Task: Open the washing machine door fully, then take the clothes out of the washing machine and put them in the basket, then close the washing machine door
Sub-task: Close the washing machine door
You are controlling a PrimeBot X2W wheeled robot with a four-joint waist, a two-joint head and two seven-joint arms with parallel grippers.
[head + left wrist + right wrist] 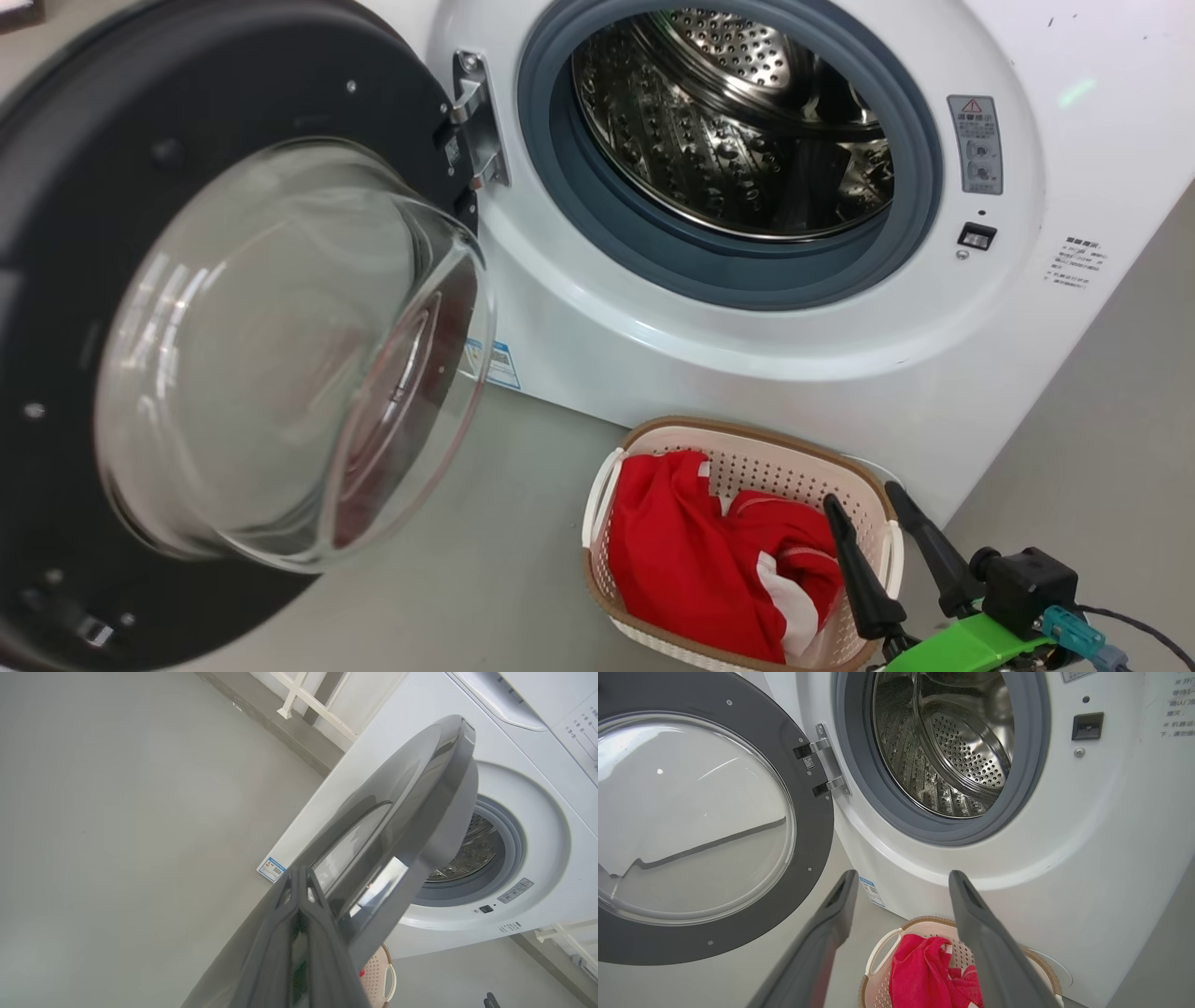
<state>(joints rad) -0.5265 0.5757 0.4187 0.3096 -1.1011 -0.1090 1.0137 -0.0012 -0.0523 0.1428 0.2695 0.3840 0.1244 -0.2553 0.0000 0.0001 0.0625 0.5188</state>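
Observation:
The washing machine door [280,355] stands swung wide open to the left, black rim and bulging glass bowl facing me. The washing machine [747,355] shows a bare steel drum [728,121] with no fabric in it. On the floor in front sits the basket [747,439], and the red and white clothes [691,551] lie inside it. My right gripper [868,509] hovers open just above the basket's right end, holding nothing. In the left wrist view my left gripper [303,877] is shut and empty, its tips against the glossy outer face of the door [397,812].
Grey floor [485,541] spreads under the door and left of the basket. A warning label [976,145] and the latch slot [976,235] sit right of the drum opening. The door hinge [476,117] is at the opening's left. A white rail [308,700] runs behind the machine.

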